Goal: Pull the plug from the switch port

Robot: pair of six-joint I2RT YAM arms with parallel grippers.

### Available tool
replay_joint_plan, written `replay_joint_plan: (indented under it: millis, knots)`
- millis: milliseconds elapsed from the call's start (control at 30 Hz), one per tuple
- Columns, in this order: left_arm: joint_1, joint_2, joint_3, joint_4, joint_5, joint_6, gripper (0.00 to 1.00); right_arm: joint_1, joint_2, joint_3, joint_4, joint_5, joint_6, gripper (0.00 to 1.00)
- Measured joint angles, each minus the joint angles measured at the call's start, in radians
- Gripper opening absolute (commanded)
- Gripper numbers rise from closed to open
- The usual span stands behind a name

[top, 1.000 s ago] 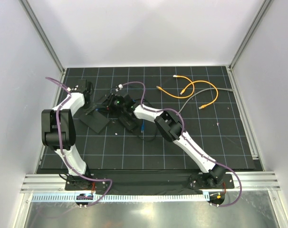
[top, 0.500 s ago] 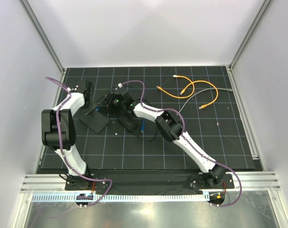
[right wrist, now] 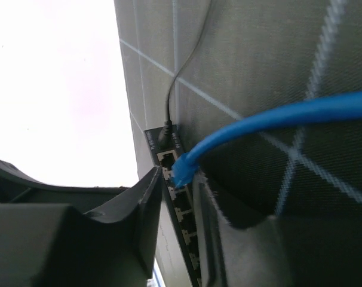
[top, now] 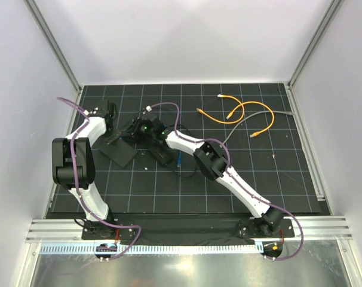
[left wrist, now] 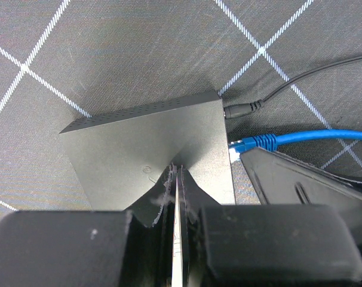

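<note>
In the left wrist view the switch (left wrist: pixel 151 143) lies flat on the mat. The blue plug (left wrist: pixel 252 143) sits in a socket on its right side, below a black power plug (left wrist: pixel 241 109). My left gripper (left wrist: pixel 176 172) is shut, tips resting on the switch's top. In the right wrist view the plug (right wrist: pixel 182 169) sits in the second socket of the switch (right wrist: pixel 180 209). My right gripper (right wrist: pixel 178 179) stands narrowly open astride the plug, with a small gap on the left side. From above, both grippers, left (top: pixel 113 133) and right (top: pixel 135 133), meet over the switch (top: pixel 120 153).
A smaller black brick (top: pixel 162 155) with a thin cord lies just right of the switch, and the blue cable (top: pixel 178 159) loops beside it. Orange cables (top: pixel 241 113) and a grey cable (top: pixel 252 122) lie at the back right. Walls enclose the mat.
My right gripper has shifted slightly left, closer to the switch's socket side. The left arm has not moved.
</note>
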Motion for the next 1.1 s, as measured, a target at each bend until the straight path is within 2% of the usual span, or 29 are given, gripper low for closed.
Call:
replay_joint_plan:
  millis: [67,233,300,400,633,867,1100]
  knots:
    - [0.0,-0.002,-0.003,0.003,-0.002,0.0,0.07,0.0,0.008,0.005,0.002,0.002,0.012,0.27]
    - [0.0,-0.005,-0.01,0.012,-0.009,0.0,0.07,0.0,0.03,0.03,0.006,0.001,0.029,0.23]
    - [0.0,-0.005,-0.01,0.012,-0.01,0.0,0.06,0.0,0.032,0.032,0.005,0.0,0.032,0.1]
    - [0.0,-0.005,-0.011,0.013,-0.011,0.0,0.05,0.001,0.036,0.042,-0.002,0.005,0.032,0.01]
    - [-0.001,0.001,-0.008,-0.001,-0.05,-0.006,0.0,0.007,0.039,0.046,0.01,0.041,0.036,0.01]
    - [0.015,0.019,0.014,-0.028,-0.074,-0.025,0.0,0.019,0.047,0.024,0.085,0.104,0.101,0.01]
    - [0.068,0.032,0.029,-0.054,-0.074,0.001,0.0,0.021,0.067,0.063,0.066,0.132,0.12,0.01]
